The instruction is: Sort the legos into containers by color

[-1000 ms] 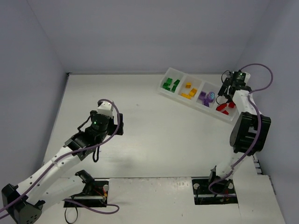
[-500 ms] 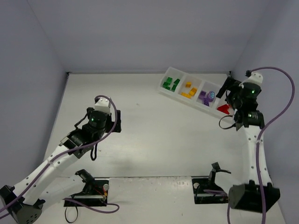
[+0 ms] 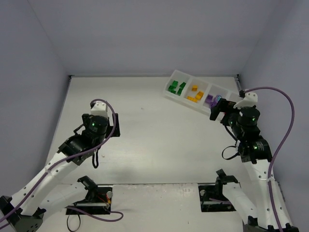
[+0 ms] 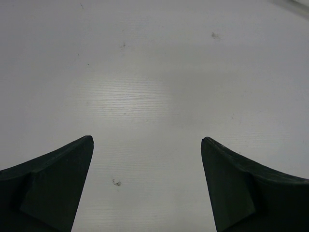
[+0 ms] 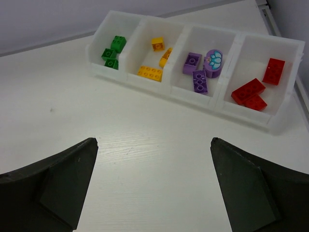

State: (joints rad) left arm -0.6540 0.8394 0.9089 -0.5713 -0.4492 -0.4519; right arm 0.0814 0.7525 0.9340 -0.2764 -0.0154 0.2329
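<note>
legos [image 5: 199,80] lay sorted in the tray [image 5: 241,115]: green, yellow, purple, red, one color per compartment | tray sat far right on the surface [image 5: 145,159] | my right jaws gaped empty near it | my left jaws gaped empty, well apart

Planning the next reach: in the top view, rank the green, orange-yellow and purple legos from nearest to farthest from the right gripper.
1. Purple legos, just left of the right gripper.
2. Orange-yellow legos, one section further left.
3. Green legos, at the far-left end of the tray.
</note>
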